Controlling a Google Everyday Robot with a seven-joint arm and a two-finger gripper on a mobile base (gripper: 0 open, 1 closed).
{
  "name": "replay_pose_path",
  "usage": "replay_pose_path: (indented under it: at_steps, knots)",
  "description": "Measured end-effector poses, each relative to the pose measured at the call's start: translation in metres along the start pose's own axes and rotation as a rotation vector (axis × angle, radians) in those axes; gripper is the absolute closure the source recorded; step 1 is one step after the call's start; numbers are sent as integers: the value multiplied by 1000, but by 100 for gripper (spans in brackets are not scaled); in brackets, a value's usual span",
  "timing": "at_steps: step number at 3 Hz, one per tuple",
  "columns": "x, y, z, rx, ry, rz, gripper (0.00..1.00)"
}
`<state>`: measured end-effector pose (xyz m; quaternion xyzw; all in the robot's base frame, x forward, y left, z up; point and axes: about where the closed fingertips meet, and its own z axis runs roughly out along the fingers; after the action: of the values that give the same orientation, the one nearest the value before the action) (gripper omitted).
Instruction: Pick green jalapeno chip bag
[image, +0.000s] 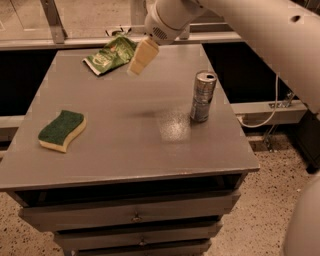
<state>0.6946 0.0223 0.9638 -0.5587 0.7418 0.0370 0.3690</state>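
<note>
The green jalapeno chip bag (110, 54) lies crumpled at the far left of the grey table top (125, 135), with white lettering showing. My gripper (141, 57) hangs above the table just right of the bag, its pale fingers pointing down and left, close to the bag's right end. Nothing shows in it. The white arm reaches in from the upper right.
A silver drink can (202, 96) stands upright at the right side of the table. A green-topped yellow sponge (62, 130) lies at the left front. Drawers run below the table front. A cable and rail lie to the right.
</note>
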Motion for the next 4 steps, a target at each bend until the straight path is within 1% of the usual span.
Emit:
replay_pose_path:
  at_steps: [1, 2, 3, 4]
  knots:
    - [-15, -25, 60, 68, -51, 104, 0]
    - [-23, -39, 92, 121, -47, 180, 0]
    - [-40, -60, 130, 158, -48, 242, 0]
    - [-41, -78, 159, 171, -40, 269, 0]
